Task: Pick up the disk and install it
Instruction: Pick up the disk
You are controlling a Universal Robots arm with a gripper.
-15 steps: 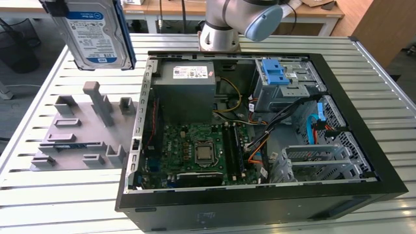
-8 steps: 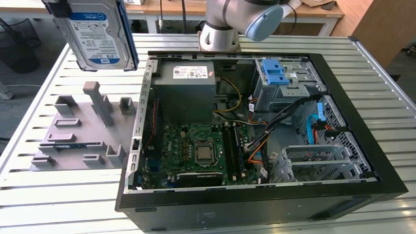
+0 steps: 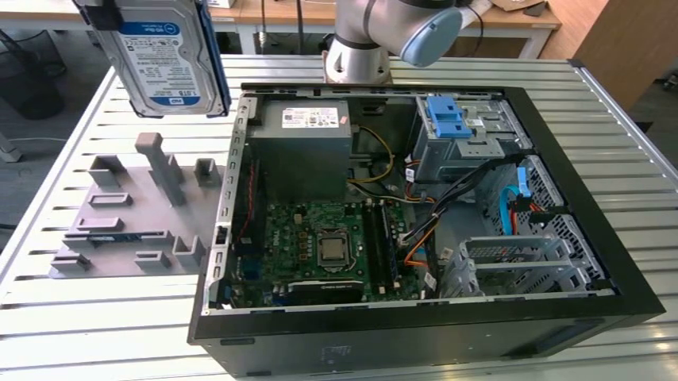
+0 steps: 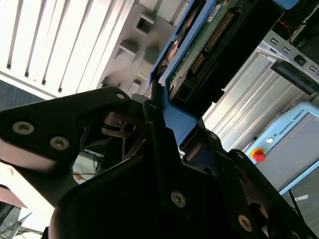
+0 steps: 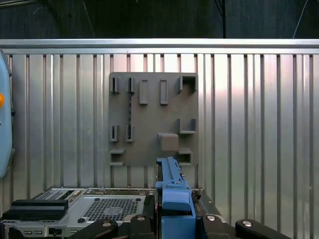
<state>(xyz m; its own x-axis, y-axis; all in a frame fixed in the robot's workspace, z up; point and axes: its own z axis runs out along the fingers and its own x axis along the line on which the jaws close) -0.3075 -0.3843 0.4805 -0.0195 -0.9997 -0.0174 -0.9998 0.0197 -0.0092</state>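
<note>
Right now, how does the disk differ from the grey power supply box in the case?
The disk hangs upright outside the case, clamped in the gripper; the power supply box sits mounted inside the case. The disk is thin with a blue bracket and white-and-blue label; the power supply box is bulkier, plain grey with a white sticker. Both are rectangular and labelled.

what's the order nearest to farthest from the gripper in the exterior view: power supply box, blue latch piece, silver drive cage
The gripper holds the disk at the exterior view's upper left.
1. grey power supply box, case's left part
2. blue latch piece, upper right
3. silver drive cage, lower right
</note>
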